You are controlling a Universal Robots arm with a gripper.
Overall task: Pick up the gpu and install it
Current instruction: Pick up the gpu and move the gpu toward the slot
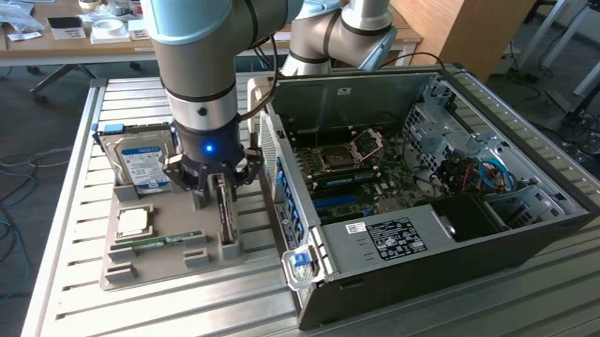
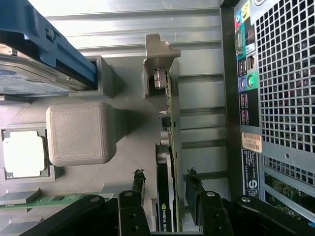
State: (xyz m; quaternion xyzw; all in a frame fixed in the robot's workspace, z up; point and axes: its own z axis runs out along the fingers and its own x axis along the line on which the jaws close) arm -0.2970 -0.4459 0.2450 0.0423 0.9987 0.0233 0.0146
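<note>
Straddling gpu (image 2: pixel 168 147) in tray (image 2: pixel 132 152), seemingly: pincer (image 2: pixel 165 176)

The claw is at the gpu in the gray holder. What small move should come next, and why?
Probably close the claw on the gpu. Its fingers stand open on either side of the upright card in the gray holder, so a grip seems ready.

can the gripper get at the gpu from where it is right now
Probably yes: the gripper hangs right over the gpu, which stands on edge in the grey holder, with open fingers either side and nothing between.
</note>
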